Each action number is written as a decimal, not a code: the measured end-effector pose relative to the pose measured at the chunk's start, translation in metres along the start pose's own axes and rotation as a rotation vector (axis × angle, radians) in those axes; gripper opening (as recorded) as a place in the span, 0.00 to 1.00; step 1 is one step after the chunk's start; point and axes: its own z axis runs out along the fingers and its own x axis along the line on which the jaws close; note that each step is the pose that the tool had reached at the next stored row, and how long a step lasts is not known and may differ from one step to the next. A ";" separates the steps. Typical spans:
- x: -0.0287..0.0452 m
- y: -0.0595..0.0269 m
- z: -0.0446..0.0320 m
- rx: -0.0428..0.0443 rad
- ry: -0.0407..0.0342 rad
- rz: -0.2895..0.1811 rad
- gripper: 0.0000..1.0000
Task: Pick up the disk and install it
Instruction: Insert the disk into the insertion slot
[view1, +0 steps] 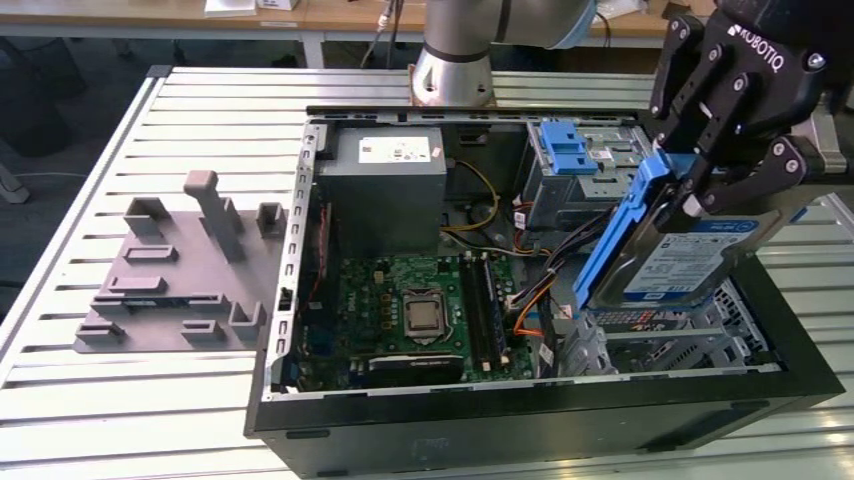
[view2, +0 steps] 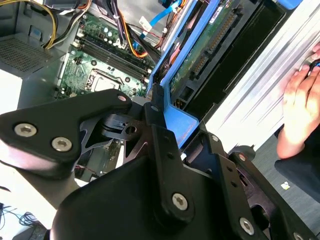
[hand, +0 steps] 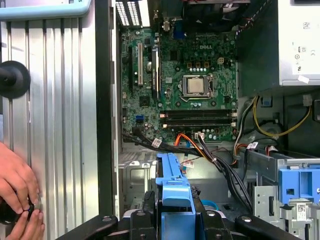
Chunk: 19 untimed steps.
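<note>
Robot gripper (view1: 714, 195) clamped on the disk (view1: 681, 255), holding it over an open computer case (view1: 534, 430).

In the exterior view, the disk hangs tilted with its label facing out, above the case's end at the exterior view's right. A green motherboard (view1: 400, 300) lies on the case floor, and a grey fixture (view1: 174, 280) sits on the slatted table (view1: 134, 410) at the exterior view's left. In the second wrist view, black fingers (view2: 162, 145) pinch the disk's blue carrier bracket (view2: 182, 122), and a person's hand (view2: 300, 110) shows beyond the case. In the first wrist view, the bracket (hand: 172, 197) stands clear of the motherboard (hand: 195, 60), and the person's hand (hand: 17, 185) rests on the table (hand: 55, 125).
</note>
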 end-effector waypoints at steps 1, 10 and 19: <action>0.0000 -0.0002 0.0001 0.0000 0.0000 0.000 0.36; 0.0000 -0.0008 0.0002 0.0000 -0.0001 0.000 0.36; 0.0001 -0.0064 0.0014 0.0000 -0.0002 -0.001 0.36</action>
